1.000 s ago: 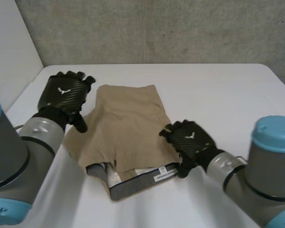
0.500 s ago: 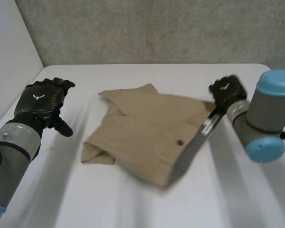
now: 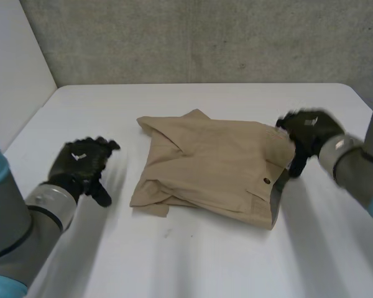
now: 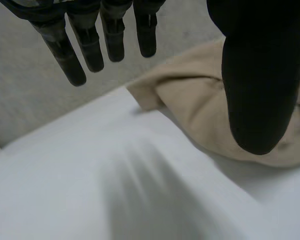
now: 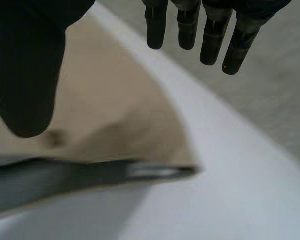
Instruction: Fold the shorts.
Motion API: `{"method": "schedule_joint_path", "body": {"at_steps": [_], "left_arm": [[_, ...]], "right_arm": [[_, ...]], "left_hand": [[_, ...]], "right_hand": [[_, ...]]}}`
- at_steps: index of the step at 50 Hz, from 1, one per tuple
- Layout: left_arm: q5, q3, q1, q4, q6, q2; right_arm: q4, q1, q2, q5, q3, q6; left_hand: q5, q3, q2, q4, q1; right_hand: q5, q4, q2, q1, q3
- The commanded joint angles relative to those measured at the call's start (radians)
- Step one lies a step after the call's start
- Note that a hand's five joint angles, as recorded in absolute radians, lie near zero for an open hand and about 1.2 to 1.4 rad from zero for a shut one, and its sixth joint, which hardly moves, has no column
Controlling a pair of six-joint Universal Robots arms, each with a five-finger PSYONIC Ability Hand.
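Head view: left robot hand [image 3: 82,162] spread, empty, apart from shorts [image 3: 214,164]; right robot hand [image 3: 308,129] spread, empty, just beside their edge. Spread loosely mid-desk [image 3: 193,261]. Risk: catching that edge with right fingers, pulling shorts askew.

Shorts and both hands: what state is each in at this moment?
shorts: spread out but rumpled, lying on the table, held by neither hand.
left hand: open, apart from the shorts.
right hand: open, at the shorts' edge, gripping nothing.
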Motion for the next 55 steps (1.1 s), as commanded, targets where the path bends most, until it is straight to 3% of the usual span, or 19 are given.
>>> {"method": "schedule_joint_path", "body": {"at_steps": [1,7,12,15,16,17,18,29,37,39,41,47,55], "left_arm": [[-0.003,0.016,-0.078,-0.066,-0.054,-0.094],[-0.002,0.080,-0.098,-0.111,-0.178,-0.192],[-0.001,0.140,-0.110,-0.135,-0.273,-0.265],[-0.003,0.178,-0.110,-0.135,-0.324,-0.301],[-0.003,0.187,-0.112,-0.135,-0.335,-0.308],[-0.003,0.197,-0.112,-0.135,-0.346,-0.314],[-0.005,0.212,-0.112,-0.135,-0.365,-0.324],[-0.015,0.312,-0.112,-0.126,-0.416,-0.385],[-0.024,0.393,-0.129,-0.131,-0.406,-0.471],[-0.046,0.410,-0.129,-0.137,-0.404,-0.474],[-0.070,0.419,-0.130,-0.141,-0.398,-0.463],[-0.080,0.428,-0.127,-0.167,-0.314,-0.284],[-0.069,0.462,-0.130,-0.166,0.039,0.142]], "right_arm": [[0.032,0.038,-0.156,-0.155,0.278,0.126],[-0.124,0.113,-0.184,-0.137,0.400,0.136],[-0.220,0.155,-0.138,-0.060,0.427,0.119],[-0.279,0.164,-0.064,-0.002,0.418,0.094],[-0.294,0.164,-0.051,0.004,0.417,0.087],[-0.321,0.164,-0.034,0.018,0.415,0.067],[-0.335,0.162,-0.030,0.024,0.418,0.056],[-0.357,0.159,-0.116,0.027,0.443,-0.039],[-0.354,0.159,-0.240,0.027,0.441,-0.049],[-0.352,0.153,-0.262,0.023,0.438,-0.050],[-0.345,0.150,-0.287,0.024,0.424,-0.065],[-0.286,0.145,-0.365,0.023,0.322,-0.145],[-0.107,0.153,-0.402,0.026,0.023,-0.216]], "left_hand": [[0.082,0.088,0.084,0.083,0.084],[0.082,0.088,0.084,0.083,0.084],[0.079,0.085,0.081,0.080,0.081],[0.079,0.085,0.081,0.080,0.081],[0.079,0.085,0.081,0.080,0.081],[0.079,0.085,0.081,0.080,0.081],[0.082,0.088,0.084,0.083,0.084],[0.287,0.293,0.289,0.288,0.289],[0.727,0.733,0.729,0.728,0.729],[0.921,0.927,0.923,0.922,0.923],[1.088,1.094,1.090,1.089,1.090],[1.103,1.109,1.105,1.104,1.105],[1.103,1.109,1.105,1.104,1.105]], "right_hand": [[0.038,0.042,0.058,0.074,0.060],[0.056,0.059,0.075,0.092,0.078],[0.170,0.173,0.189,0.206,0.192],[0.563,0.566,0.582,0.599,0.584],[0.730,0.733,0.749,0.766,0.751],[1.051,1.054,1.070,1.087,1.073],[1.161,1.164,1.180,1.197,1.182],[1.162,1.165,1.181,1.198,1.183],[1.162,1.165,1.181,1.198,1.183],[1.162,1.165,1.181,1.198,1.183],[1.162,1.165,1.181,1.198,1.183],[1.162,1.165,1.181,1.198,1.183],[1.162,1.165,1.181,1.198,1.183]]}}
